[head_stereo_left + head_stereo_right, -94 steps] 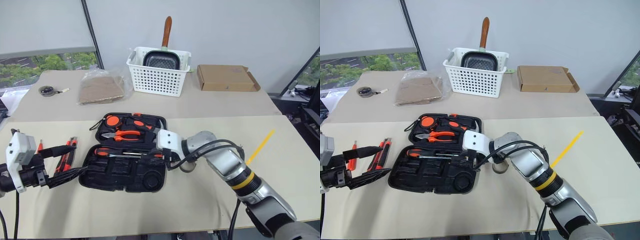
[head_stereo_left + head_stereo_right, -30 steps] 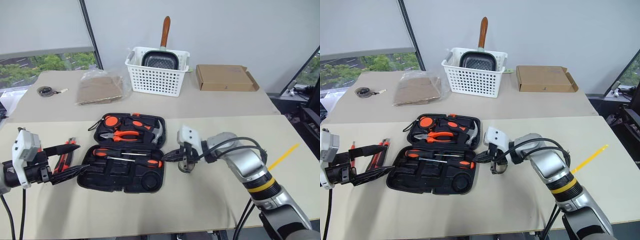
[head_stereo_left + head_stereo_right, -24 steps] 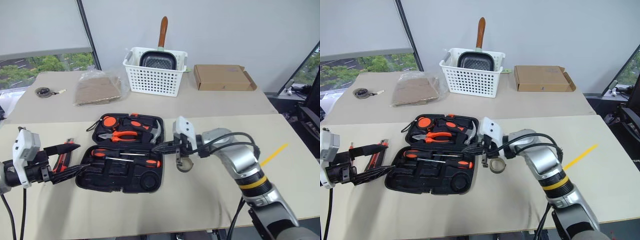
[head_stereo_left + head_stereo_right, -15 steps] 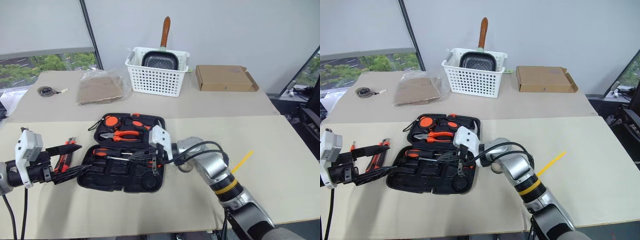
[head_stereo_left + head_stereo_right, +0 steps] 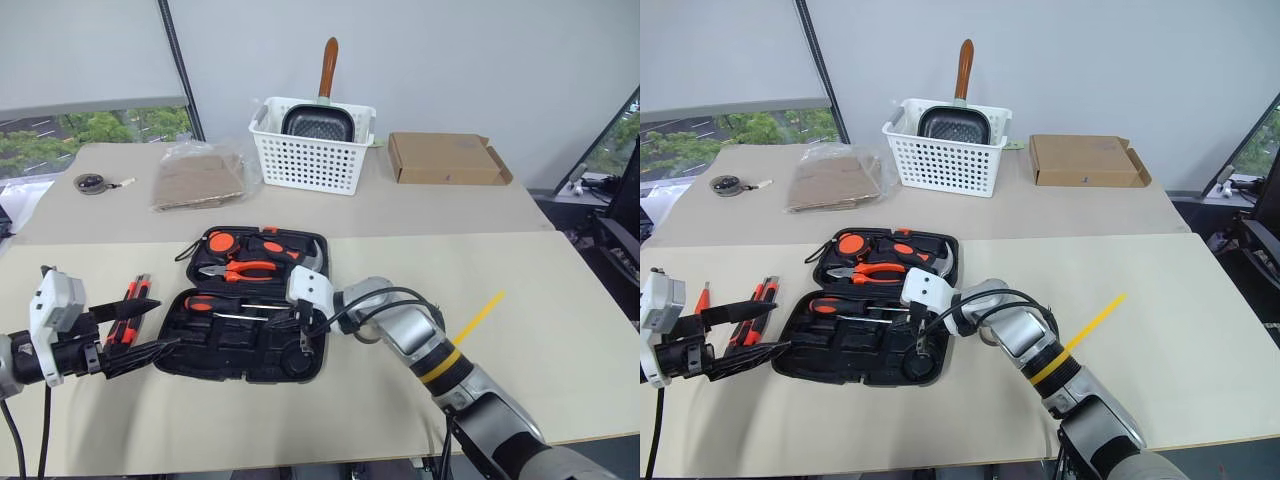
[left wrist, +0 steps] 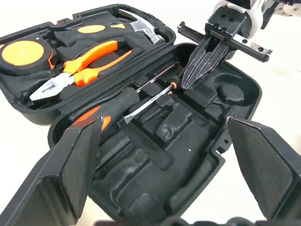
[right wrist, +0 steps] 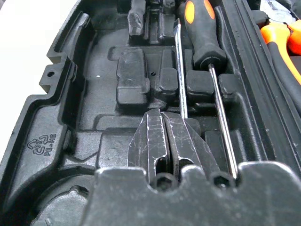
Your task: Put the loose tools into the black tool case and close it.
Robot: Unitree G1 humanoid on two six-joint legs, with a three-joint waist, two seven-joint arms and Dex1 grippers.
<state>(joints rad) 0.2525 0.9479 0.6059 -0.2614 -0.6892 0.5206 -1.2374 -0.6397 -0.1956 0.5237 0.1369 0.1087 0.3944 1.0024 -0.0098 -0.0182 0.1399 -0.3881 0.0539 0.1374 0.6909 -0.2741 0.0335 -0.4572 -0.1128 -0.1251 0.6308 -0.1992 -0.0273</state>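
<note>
The black tool case [image 5: 205, 345] lies open on the table. Two long screwdrivers [image 7: 200, 28] rest in its front half, one handle toward my left, the other toward my right. My right gripper [image 5: 282, 320] is shut on nothing, and its tip [image 6: 186, 86] hovers just over the screwdriver shafts [image 6: 155, 82]. My left gripper [image 5: 780, 328] stands open at the case's left end, its fingers [image 6: 70, 174] wide on either side of that end. The utility knife [image 5: 758, 300] and a small orange screwdriver [image 5: 702, 297] lie on the table left of the case, behind the left gripper.
Orange-handled pliers [image 5: 240, 270], a hammer [image 5: 310, 255] and a tape measure sit in the case's far half. A white basket [image 5: 315, 150] holding a pan, a cardboard box [image 5: 445, 158] and a wrapped brown packet [image 5: 200, 178] stand at the back. A yellow strip [image 5: 480, 315] lies at the right.
My shut right gripper has swung left and down a little, over the right end of the case. The left gripper has stayed in place, open.
</note>
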